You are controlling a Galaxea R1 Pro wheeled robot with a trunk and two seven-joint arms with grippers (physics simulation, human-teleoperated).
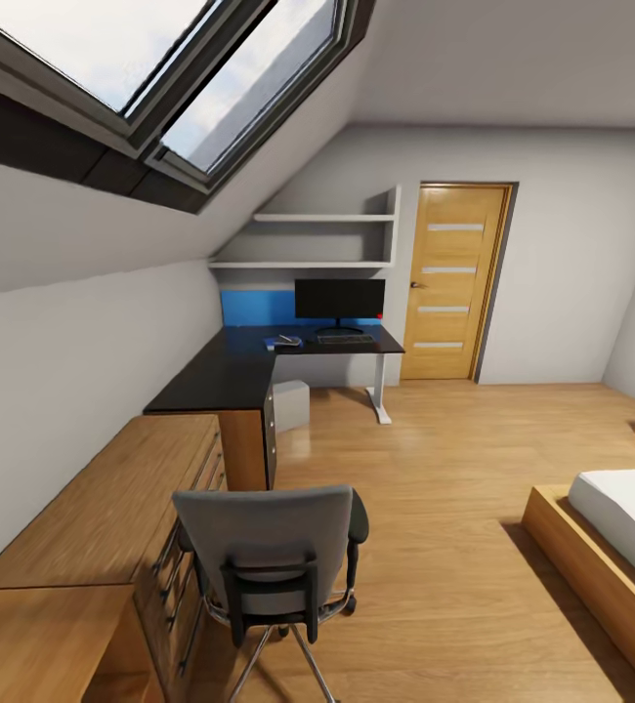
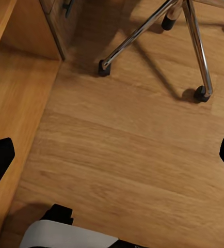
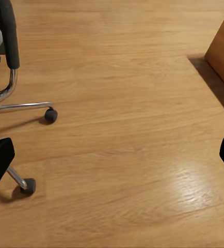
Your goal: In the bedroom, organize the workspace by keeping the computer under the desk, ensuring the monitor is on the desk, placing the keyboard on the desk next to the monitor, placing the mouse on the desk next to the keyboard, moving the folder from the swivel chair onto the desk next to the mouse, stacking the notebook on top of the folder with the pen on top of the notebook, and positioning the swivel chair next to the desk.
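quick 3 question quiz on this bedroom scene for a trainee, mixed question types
1. True or false: the monitor stands on the desk.
2. Where is the computer? A) on the desk B) on the floor under the desk C) on the bed
3. Fill in: the swivel chair stands beside the light-wood ____ chest, apart from the desk.

Key:
1. True; the keyboard lies in front of it.
2. B
3. drawer. Both the left gripper and the right gripper have their fingers spread wide over bare floor, holding nothing.
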